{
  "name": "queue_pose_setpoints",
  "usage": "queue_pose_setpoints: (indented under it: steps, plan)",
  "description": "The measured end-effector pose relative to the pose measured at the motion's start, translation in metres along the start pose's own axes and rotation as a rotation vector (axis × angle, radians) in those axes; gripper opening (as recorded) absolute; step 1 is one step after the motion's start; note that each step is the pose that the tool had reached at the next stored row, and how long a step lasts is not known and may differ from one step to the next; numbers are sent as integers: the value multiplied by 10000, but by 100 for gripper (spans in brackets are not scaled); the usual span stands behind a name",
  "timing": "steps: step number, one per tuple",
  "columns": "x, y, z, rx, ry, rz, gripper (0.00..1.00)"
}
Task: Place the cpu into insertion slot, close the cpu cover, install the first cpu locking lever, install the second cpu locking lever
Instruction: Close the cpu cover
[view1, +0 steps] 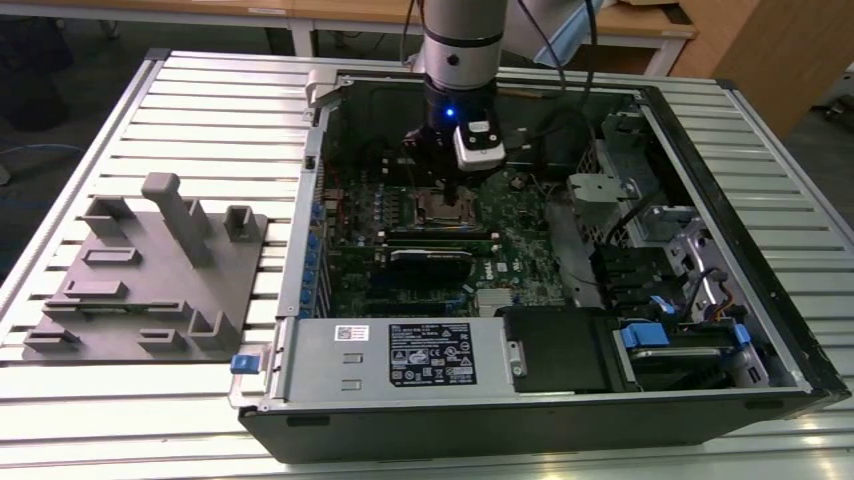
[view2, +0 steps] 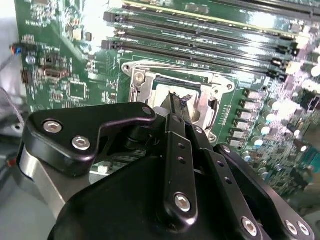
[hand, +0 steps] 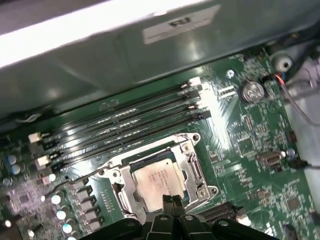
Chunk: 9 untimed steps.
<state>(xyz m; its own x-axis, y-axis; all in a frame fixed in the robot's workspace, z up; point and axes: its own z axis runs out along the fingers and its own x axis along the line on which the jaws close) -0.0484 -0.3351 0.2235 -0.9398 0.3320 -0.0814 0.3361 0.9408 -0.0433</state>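
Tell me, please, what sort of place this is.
Probably a robotics lab or workshop: an open computer case lies on a slatted metal table under a robot arm, a grey fixture plate sits beside it, and wooden desks stand behind.

The cpu (hand: 156, 179) is silvery-grey, motherboard (hand: 250, 145) green, pincer (hand: 172, 201) black.

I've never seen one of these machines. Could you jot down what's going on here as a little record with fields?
Setting: open black computer case lying on a slatted metal table
Board: green motherboard inside the case
Chip: small square silvery-grey cpu sits in the square insertion slot
Cover: thin silvery metal frame plate lies down around the chip
Gripper: black gripper, shut, holding nothing, tips over the chip's edge; contact unclear
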Motion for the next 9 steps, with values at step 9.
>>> queue_pose_setpoints:
  steps: [9]
  plan:
    - [1,0,8,-129,-67,-1565,10]
